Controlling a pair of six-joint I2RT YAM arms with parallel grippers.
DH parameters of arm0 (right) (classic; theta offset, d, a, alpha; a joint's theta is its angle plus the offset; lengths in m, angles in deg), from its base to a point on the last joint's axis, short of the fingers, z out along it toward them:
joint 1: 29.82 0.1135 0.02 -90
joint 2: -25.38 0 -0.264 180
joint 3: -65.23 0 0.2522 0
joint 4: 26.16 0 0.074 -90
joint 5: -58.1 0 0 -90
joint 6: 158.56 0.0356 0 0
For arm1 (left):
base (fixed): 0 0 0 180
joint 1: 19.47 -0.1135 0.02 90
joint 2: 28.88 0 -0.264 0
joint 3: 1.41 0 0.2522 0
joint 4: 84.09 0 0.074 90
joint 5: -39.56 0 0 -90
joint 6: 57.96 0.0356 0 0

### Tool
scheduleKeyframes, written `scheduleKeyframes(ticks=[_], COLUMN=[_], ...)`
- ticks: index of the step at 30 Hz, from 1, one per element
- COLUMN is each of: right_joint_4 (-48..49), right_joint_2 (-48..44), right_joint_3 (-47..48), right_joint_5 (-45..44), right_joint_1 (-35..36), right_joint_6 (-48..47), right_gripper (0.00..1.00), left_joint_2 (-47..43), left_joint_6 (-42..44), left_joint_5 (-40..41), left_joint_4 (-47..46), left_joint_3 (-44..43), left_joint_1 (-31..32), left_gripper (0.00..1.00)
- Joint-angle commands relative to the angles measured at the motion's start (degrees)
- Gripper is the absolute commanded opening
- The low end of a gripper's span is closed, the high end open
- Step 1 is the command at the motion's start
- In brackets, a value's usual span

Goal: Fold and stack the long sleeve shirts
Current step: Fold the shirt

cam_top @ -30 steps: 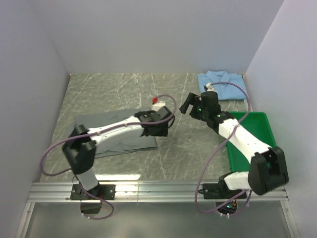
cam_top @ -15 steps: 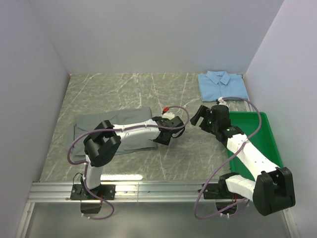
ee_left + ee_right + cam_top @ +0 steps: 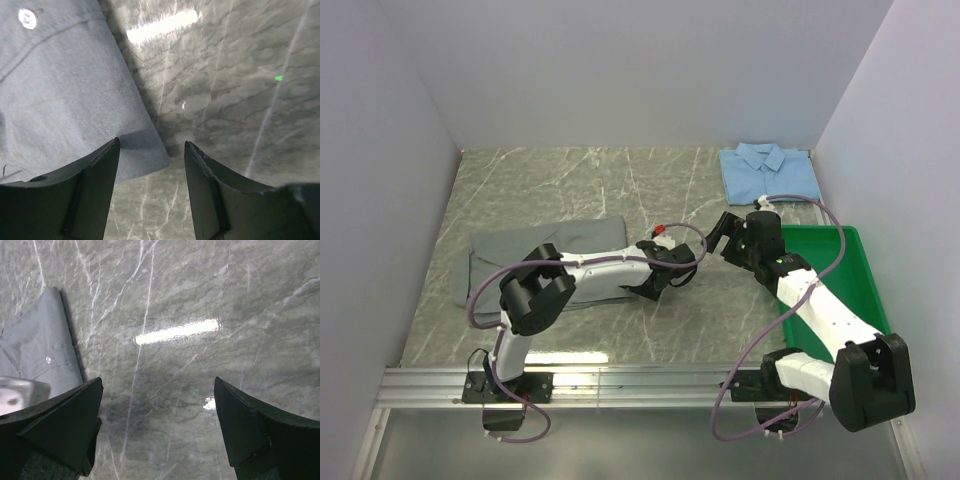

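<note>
The grey long sleeve shirt (image 3: 535, 250) lies folded at the left-centre of the table. My left arm reaches across it, and my left gripper (image 3: 676, 272) hangs open just past its right edge. In the left wrist view a corner of the grey shirt (image 3: 65, 95) lies on the table under the gap of the left gripper (image 3: 151, 145), apart from both fingers. The light blue shirt (image 3: 769, 172) sits folded at the back right. My right gripper (image 3: 724, 234) stands wide open over bare table; the right wrist view shows the right gripper (image 3: 157, 382) holding nothing, with the grey shirt (image 3: 40, 347) to its left.
A green plastic tray (image 3: 845, 262) stands at the right edge, partly under my right arm. White walls close in the table (image 3: 580, 185) at the left, back and right. Cables loop around both arms.
My left gripper has moved lower, just past the grey shirt's right edge. The shirt lies much as before. My right gripper has drawn back a little to the right.
</note>
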Motion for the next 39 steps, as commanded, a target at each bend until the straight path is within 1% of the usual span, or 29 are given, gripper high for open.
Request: scheduleKeyframes(ticks=[1,4,7,10,11,12,14,18,20,21,23,24,26,27,29,30,33,36,39], right_joint_4=[2.0,2.0,2.5,3.2,3.4,3.7,5.1,7.4,9.2,10.1,15.4,19.3,23.5,27.1,29.4,30.1,35.7,38.1,38.4], right_joint_2=[-0.1,-0.5,-0.9,-1.0,-1.0,-0.7,-0.3,3.0,4.9,7.1,9.9,13.5,17.5,21.5,25.2,28.6,34.8,39.3,42.2], right_joint_3=[-0.7,-0.9,-1.3,-1.8,-2.0,-2.2,-2.4,-1.7,-1.4,-1.2,-1.5,-1.4,-0.9,0.0,1.7,3.5,6.3,9.2,12.3], right_joint_5=[-0.2,-0.3,-0.3,0.8,1.1,1.9,3.6,8.7,13.4,15.3,22.0,24.2,29.9,30.9,32.8,33.2,35.3,36.9,37.7], right_joint_1=[-0.6,-0.9,-1.6,-2.1,-2.1,-2.2,-2.3,-2.2,-2.2,-2.1,-1.9,-1.7,-0.2,1.6,3.5,4.6,7.3,9.5,11.5], right_joint_6=[0.1,0.3,0.5,0.8,0.8,0.9,0.8,1.4,2.3,3.6,5.9,8.5,11.3,13.3,14.4,15.2,18.1,20.3,20.3], right_gripper=[0.99,0.98,0.98,0.98,0.98,0.98,0.97,0.97,0.98,0.98,1.00,1.00,1.00,1.00,1.00,1.00,1.00,1.00,0.96], left_joint_2=[2.0,3.0,3.5,4.0,3.7,3.5,2.6,0.6,-1.5,-2.4,-5.2,-6.1,-8.1,-9.0,-9.6,-9.7,-10.7,-11.1,-10.8], left_joint_6=[-0.4,-0.3,-0.6,-0.6,-0.6,-0.7,-0.8,-1.2,-1.4,-1.4,-1.0,-0.9,-0.7,-0.7,-0.6,-0.7,-0.9,-0.8,-0.7], left_joint_5=[-0.7,-1.9,-3.0,-3.0,-3.1,-3.0,-3.1,-3.2,-3.2,-3.5,-5.1,-5.7,-6.8,-7.2,-7.9,-8.3,-10.4,-11.9,-12.7], left_joint_4=[2.3,1.5,1.0,1.2,0.9,1.0,0.6,-0.3,-1.0,-2.0,-3.2,-3.9,-5.1,-5.2,-5.0,-5.0,-5.8,-7.0,-7.4], left_joint_3=[-1.5,-1.1,0.1,0.7,0.9,1.1,1.6,2.9,3.7,3.9,4.4,4.5,4.3,3.7,3.0,2.2,1.4,1.1,0.4], left_joint_1=[0.2,0.2,0.1,0.1,0.0,0.0,-0.5,-1.4,-1.7,-1.7,-1.8,-1.9,-1.9,-1.9,-1.9,-1.9,-1.9,-1.9,-1.9], left_gripper=[0.59,0.56,0.50,0.40,0.29,0.22,0.12,0.05,0.01,0.01,0.00,0.00,0.01,0.01,0.01,0.01,0.02,0.02,0.03])
